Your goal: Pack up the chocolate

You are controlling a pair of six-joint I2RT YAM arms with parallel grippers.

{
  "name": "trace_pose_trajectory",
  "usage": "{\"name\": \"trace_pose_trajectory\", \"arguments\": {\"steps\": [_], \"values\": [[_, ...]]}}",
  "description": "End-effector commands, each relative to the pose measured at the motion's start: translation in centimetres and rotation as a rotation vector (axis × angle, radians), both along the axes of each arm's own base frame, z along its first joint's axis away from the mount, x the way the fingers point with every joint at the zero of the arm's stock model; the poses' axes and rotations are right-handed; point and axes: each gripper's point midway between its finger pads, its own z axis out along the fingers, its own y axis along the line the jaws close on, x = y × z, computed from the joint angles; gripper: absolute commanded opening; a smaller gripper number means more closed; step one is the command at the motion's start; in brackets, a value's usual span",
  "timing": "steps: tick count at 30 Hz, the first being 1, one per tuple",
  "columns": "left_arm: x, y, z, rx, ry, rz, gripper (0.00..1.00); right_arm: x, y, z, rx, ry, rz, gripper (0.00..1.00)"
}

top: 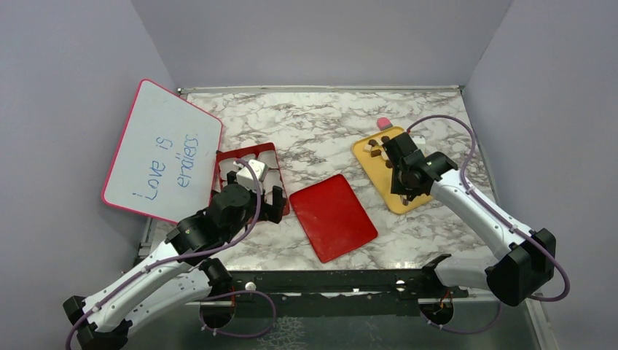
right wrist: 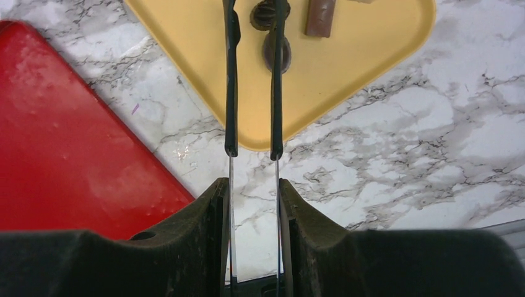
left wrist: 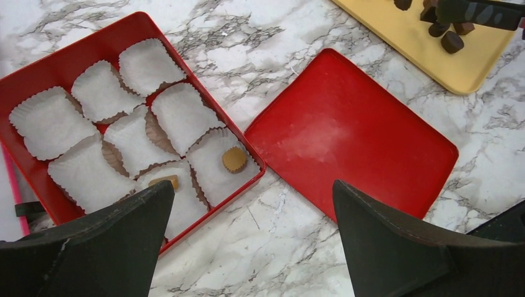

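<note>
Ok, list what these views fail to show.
- Right wrist view: the right gripper's tips reach the top edge, so whether they pinch the ribbed chocolate cannot be told.
- Top view: the right arm covers part of the yellow tray, hiding its piece count.
- Left wrist view: the left gripper's fingers hide the red box's near corner and part of a tan piece.
- Top view: the pink block is too small for detail.

Right wrist: tray (right wrist: 359, 68) cut off at top edge. One chocolate (right wrist: 265, 13) sits between right fingers (right wrist: 230, 74), contact not resolvable; another is half behind a finger. Left wrist: box (left wrist: 62, 62) near corner behind left finger (left wrist: 105, 247).
</note>
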Motion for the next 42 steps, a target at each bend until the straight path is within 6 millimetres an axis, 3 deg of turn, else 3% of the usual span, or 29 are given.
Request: {"name": "trace_pose_trajectory", "arguments": {"steps": [1,9,16,21,42], "values": [[-0.4,-1.1,1.2,-0.059,-0.023,-0.062,0.99,-1.2,-0.9,-0.6,0.034,0.061,-0.050,0.36],[-1.0,-1.4,1.9,-0.089,-0.043,-0.100,0.99,-2.4,-1.0,-0.5,0.090,0.077,-0.083,0.37],[-1.3,-0.9,2.7,-0.115,-0.071,-0.100,0.99,-3.4,-1.8,-2.2,0.042,0.152,-0.109,0.39],[-1.3,-0.5,3.0,-0.123,-0.085,-0.087,0.99,-3.3,-1.7,-3.2,0.039,0.165,-0.099,0.40],[-0.9,0.6,3.4,-0.128,-0.109,-0.024,0.99,-1.3,0.5,-2.0,0.120,0.097,0.036,0.24]]}}
